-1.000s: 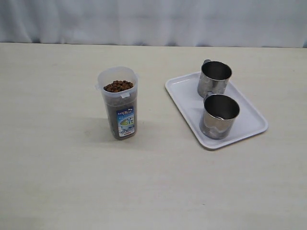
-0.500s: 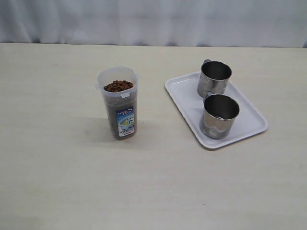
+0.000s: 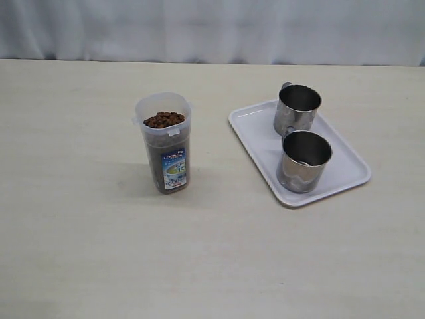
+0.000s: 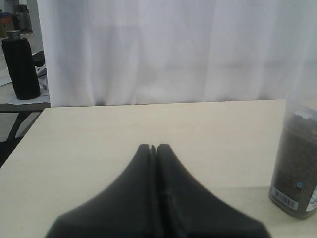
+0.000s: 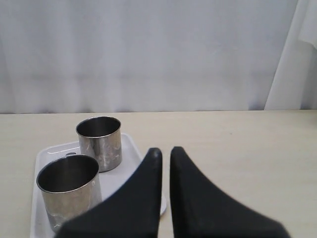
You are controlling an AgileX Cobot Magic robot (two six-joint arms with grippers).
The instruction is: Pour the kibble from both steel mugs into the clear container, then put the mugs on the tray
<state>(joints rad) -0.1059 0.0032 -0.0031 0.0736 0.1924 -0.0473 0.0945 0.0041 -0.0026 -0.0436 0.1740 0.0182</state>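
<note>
clear container [image 3: 163, 143]: stands upright on the worktop [image 3: 99, 252], well to the left of the tray [image 3: 252, 129].
kibble [image 3: 164, 119]: fills the clear container almost to the top.
far steel mug [image 3: 297, 109]: stands upright on the tray.
near steel mug [image 3: 303, 161]: stands upright on the tray, just beside the far steel mug.
left end effector [image 4: 152, 148]: fingers pressed together, holding nothing.
right end effector [image 5: 165, 151]: closed with only a thin slit between its fingers, holding nothing, near the tray.
</note>
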